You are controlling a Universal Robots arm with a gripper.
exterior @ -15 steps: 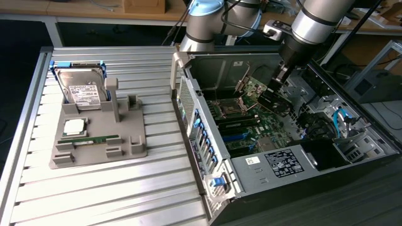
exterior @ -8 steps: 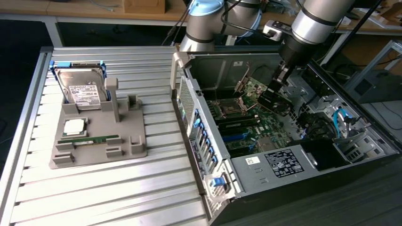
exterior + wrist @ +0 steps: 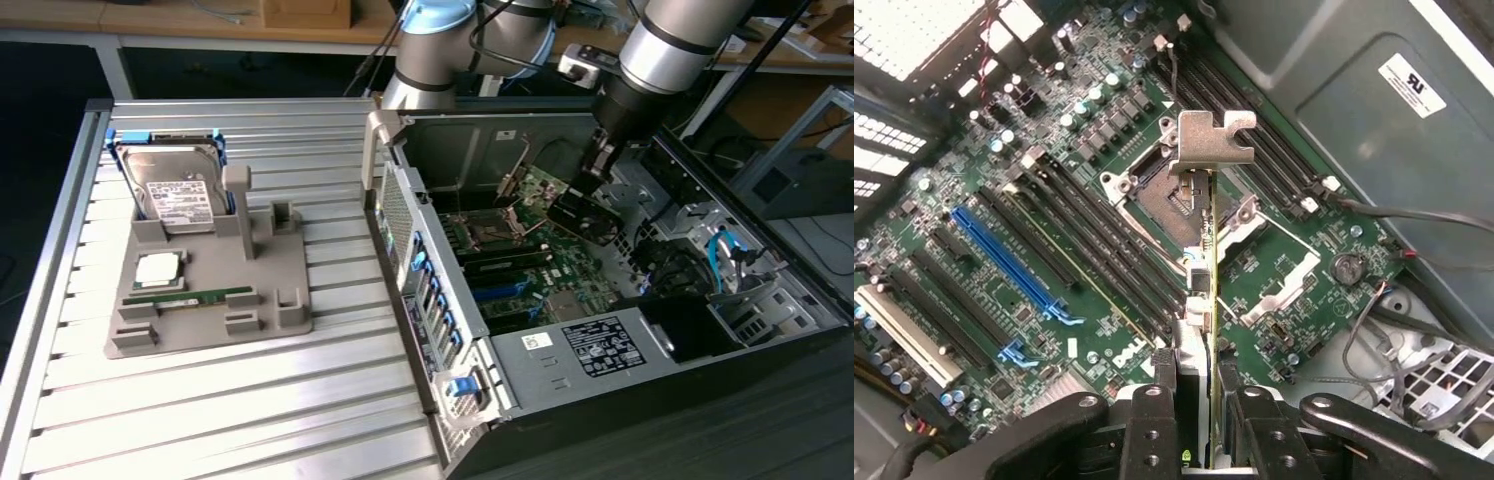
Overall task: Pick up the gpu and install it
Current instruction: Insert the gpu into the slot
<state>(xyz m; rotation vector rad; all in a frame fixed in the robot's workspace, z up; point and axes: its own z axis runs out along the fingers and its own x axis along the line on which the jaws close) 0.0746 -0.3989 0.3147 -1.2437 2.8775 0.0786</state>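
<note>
The gpu (image 3: pixel 1211 240) shows edge-on in the wrist view as a thin blade with a pale metal bracket at its far end. My gripper (image 3: pixel 1203 420) is shut on it, one black finger on each face. It hangs over the green motherboard (image 3: pixel 1104 130), apart from the slots, above the empty processor socket. In the exterior view the gripper (image 3: pixel 599 170) is down inside the open computer case (image 3: pixel 427 230), with the dark gpu (image 3: pixel 587 215) hanging below it over the motherboard (image 3: pixel 561 265).
A long blue slot (image 3: pixel 1004 258) and black slots lie beside the card. Loose cables (image 3: pixel 1394 330) run near the case wall. On the slatted table a grey fixture (image 3: pixel 267 310) holds a hard drive (image 3: pixel 174 195), a processor (image 3: pixel 158 268) and a green memory stick (image 3: pixel 194 298).
</note>
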